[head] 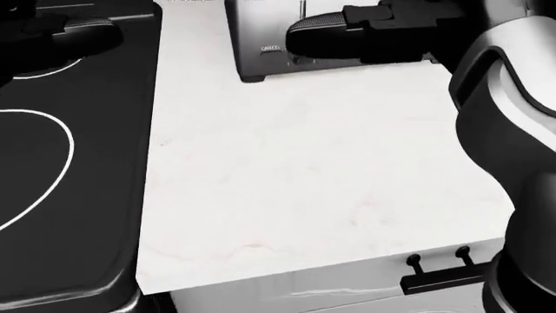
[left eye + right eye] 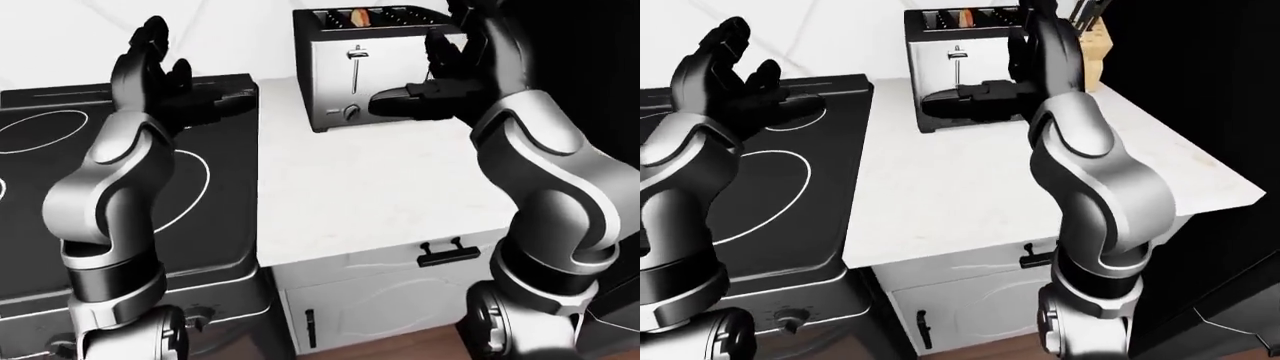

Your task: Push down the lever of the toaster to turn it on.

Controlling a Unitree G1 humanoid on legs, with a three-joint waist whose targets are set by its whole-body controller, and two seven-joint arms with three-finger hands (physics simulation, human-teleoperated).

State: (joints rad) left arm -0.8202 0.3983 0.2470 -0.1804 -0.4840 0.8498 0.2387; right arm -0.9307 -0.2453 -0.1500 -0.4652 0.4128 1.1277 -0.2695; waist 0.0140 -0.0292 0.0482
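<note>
One toaster (image 2: 365, 67) | lever (image 2: 356, 52) slot upright, lever atop | right robot hand (image 2: 425, 94) open, empty, beside

shiny brushed-metal toaster (image 2: 365, 71) with a chrome lever (image 2: 356, 52), smooth white marble-look bench (image 2: 380, 187) with faint veins, glossy black glass stove (image 2: 215, 195), matt black plastic right hand (image 2: 425, 94), arms in satin grey metal, pale wood knife block (image 2: 1095, 56)

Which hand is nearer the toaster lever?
The right hand: its fingers reach toward the toaster, just right of the lever and lower. The left hand is raised over the stove, well left.
</note>
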